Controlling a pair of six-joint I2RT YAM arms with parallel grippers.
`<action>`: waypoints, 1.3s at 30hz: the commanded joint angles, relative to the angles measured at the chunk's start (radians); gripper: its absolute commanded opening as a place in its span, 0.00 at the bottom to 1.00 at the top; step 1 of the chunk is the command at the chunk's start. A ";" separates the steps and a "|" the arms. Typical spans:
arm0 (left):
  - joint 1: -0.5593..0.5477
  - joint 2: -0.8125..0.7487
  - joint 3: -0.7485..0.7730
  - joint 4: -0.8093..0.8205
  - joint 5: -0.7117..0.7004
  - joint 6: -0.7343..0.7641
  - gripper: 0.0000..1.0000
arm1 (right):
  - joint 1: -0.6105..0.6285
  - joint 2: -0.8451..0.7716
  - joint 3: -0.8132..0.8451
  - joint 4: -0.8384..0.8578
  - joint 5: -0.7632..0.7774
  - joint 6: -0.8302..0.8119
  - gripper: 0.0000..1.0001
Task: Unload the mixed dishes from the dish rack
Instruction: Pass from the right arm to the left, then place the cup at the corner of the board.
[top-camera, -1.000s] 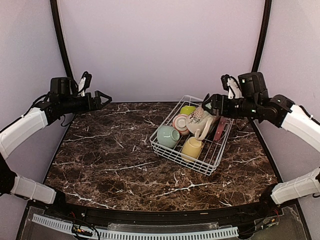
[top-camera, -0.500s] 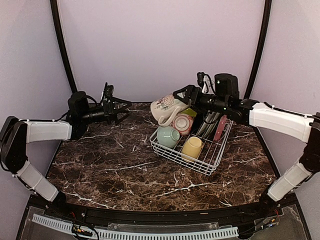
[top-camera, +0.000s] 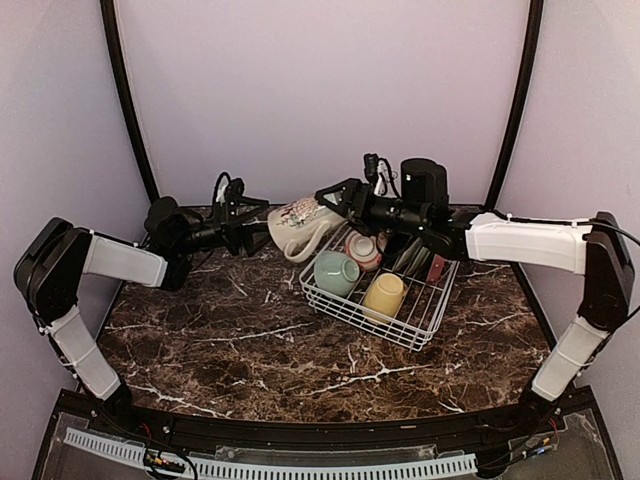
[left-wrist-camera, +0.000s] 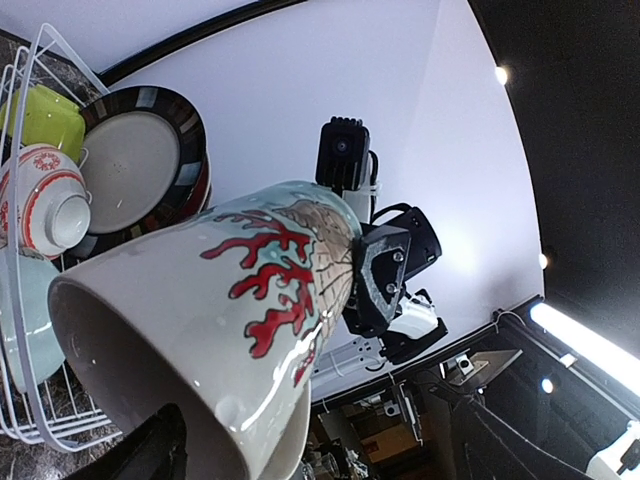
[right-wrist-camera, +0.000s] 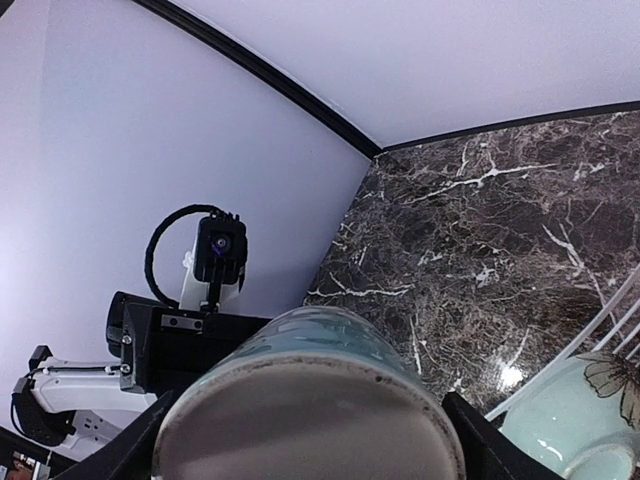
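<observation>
My right gripper (top-camera: 328, 205) is shut on a beige mug (top-camera: 298, 226) with red coral markings, held in the air left of the white wire dish rack (top-camera: 400, 322). The mug's base fills the right wrist view (right-wrist-camera: 310, 420) between the fingers of my right gripper (right-wrist-camera: 315, 445). My left gripper (top-camera: 254, 226) is open at the mug's mouth end. In the left wrist view the mug (left-wrist-camera: 200, 330) sits just ahead of the spread fingers of my left gripper (left-wrist-camera: 320, 450). The rack holds a mint bowl (top-camera: 338, 271), a yellow mug (top-camera: 385, 293), a pink-striped bowl (top-camera: 365, 247) and upright plates (top-camera: 416, 256).
A lime bowl (left-wrist-camera: 45, 115) and a black-rimmed plate (left-wrist-camera: 140, 165) stand in the rack's far end. The dark marble table (top-camera: 230, 330) stretches left of and in front of the rack. Purple walls close the back and the sides.
My right gripper lifted the beige mug out of the rack and carried it left. My left arm swung right and lower, up to the mug's mouth.
</observation>
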 joint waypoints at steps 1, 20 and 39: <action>-0.015 -0.020 -0.010 0.235 0.021 -0.025 0.88 | 0.026 0.011 0.077 0.246 -0.021 0.044 0.00; -0.024 -0.031 0.045 0.349 0.091 -0.070 0.10 | 0.040 0.055 0.032 0.354 -0.036 0.078 0.10; 0.224 -0.341 0.123 -0.795 -0.076 0.705 0.01 | -0.019 -0.161 0.006 -0.197 -0.005 -0.349 0.99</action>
